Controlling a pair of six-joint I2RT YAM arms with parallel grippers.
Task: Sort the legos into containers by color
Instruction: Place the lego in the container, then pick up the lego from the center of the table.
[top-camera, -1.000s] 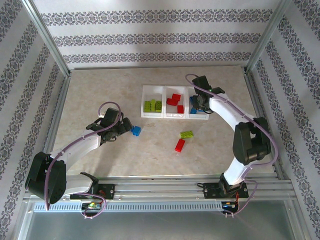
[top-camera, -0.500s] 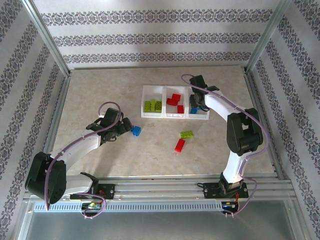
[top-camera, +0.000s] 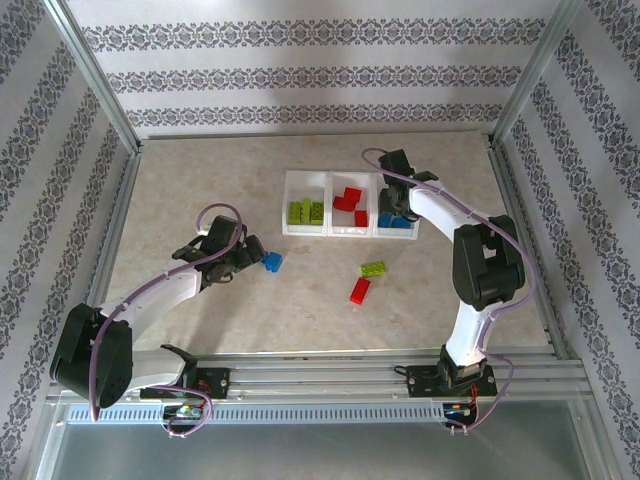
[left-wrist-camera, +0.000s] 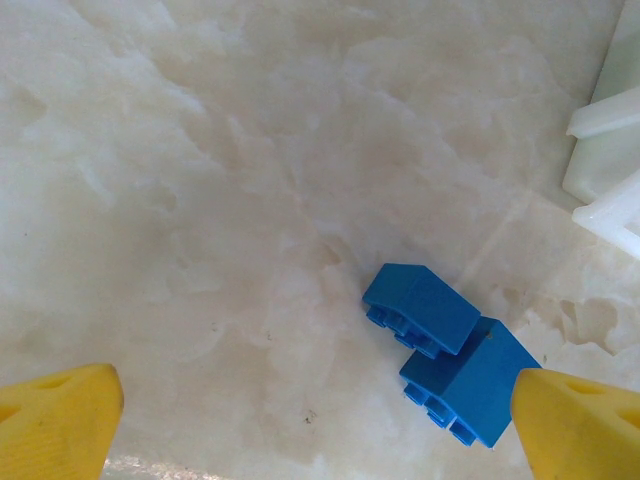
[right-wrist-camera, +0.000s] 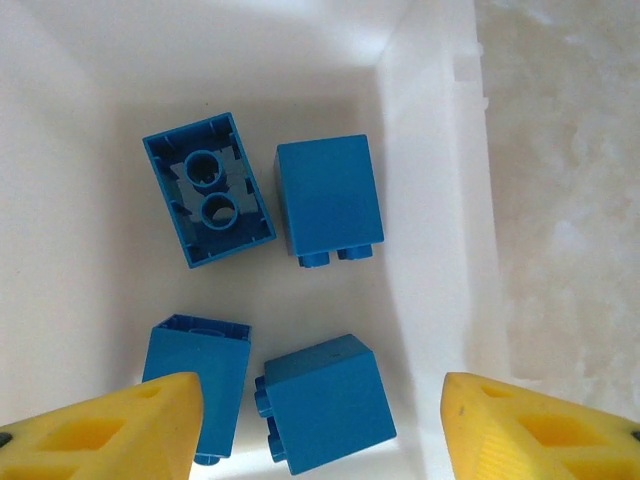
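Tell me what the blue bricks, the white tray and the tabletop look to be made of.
Blue bricks: hard moulded plastic, smooth, slight sheen; studs and hollow tubed undersides show.
White tray: thin plastic, seemingly translucent; its walls glow with light.
Tabletop: cream marble pattern with soft glare; possibly printed laminate rather than stone, the look leaves it open.

A lab test cell: aluminium frame (top-camera: 100, 80) around patterned wall panels (top-camera: 300, 75) (wallpaper-like), arms (top-camera: 165, 292) bolted to a rail (top-camera: 320, 383).
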